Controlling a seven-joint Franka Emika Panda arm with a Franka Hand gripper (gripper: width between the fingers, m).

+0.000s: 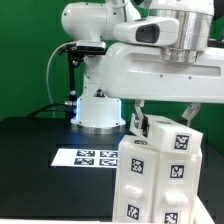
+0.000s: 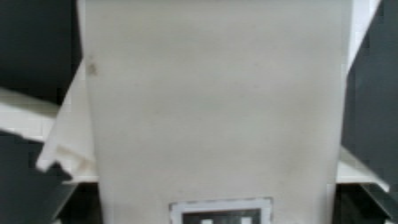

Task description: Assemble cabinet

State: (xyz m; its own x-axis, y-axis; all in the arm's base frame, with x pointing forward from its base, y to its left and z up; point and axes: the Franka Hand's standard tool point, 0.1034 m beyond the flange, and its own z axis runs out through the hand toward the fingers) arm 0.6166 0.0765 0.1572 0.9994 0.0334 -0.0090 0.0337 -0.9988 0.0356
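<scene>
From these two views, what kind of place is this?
Likely a robotics lab test cell: green backdrop, black table with the marker board fixed on it, and the gripper astride the tagged white cabinet.

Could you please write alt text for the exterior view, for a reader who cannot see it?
A white robot arm reaches down over a tall white cabinet covered in square black-and-white tags, its gripper straddling the cabinet's top with one finger on each side. The cabinet stands on a black table. Beside it, to the exterior view's left, lies a flat white marker board.
</scene>
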